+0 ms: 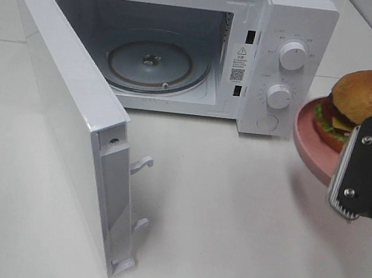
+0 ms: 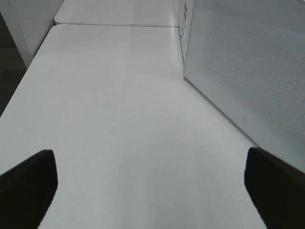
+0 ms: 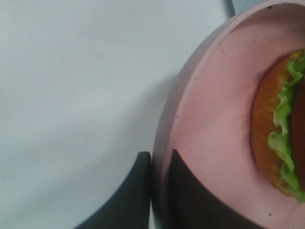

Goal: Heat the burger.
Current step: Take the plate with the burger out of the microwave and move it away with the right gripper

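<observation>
The burger [image 1: 366, 101], with a tan-brown bun, green lettuce and dark filling, sits on a round pink plate [image 1: 307, 142] held in the air at the right edge of the high view, to the right of the microwave's knobs. My right gripper [image 1: 356, 176] is shut on the plate's near rim. The right wrist view shows its fingers [image 3: 186, 191] pinching the pink plate's rim [image 3: 209, 105], with the burger [image 3: 279, 129] at the side. My left gripper [image 2: 152, 191] is open and empty above bare table. It does not show in the high view.
The white microwave [image 1: 293, 30] stands at the back with its door [image 1: 72, 117] swung wide open toward the front left. Its glass turntable [image 1: 151, 62] is bare. Two knobs [image 1: 291, 55] are on its right panel. The door's outer face [image 2: 248, 67] shows beside the left gripper.
</observation>
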{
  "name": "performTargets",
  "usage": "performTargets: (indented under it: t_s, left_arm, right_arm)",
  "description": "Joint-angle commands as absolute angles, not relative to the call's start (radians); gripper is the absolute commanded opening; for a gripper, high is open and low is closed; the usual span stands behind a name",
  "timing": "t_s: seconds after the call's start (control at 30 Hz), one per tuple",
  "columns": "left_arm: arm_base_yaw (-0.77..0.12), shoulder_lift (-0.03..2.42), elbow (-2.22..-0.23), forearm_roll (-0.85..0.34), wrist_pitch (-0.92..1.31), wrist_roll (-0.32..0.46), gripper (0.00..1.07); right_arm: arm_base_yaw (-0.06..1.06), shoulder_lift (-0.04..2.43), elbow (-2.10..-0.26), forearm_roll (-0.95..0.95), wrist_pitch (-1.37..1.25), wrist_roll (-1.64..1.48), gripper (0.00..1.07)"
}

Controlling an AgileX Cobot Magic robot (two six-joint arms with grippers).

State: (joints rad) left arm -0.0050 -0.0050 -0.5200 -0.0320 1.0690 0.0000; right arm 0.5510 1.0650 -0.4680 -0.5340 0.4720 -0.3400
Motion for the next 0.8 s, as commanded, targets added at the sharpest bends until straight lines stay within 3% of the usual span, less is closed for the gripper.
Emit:
performTargets:
  t_s: [0.03, 0.8]
  left_arm:
    - [-0.003, -0.01, -0.517, -0.035, 1.072, 0.0, 1.01]
    - [-0.003, -0.01, -0.517, -0.035, 1.072, 0.0, 1.01]
  right_arm:
    - [0.48, 1.048, -0.477, -0.698, 0.43, -0.187, 0.02]
    - [0.338, 1.245, -0.477, -1.018, 0.707, 0.5, 0.03]
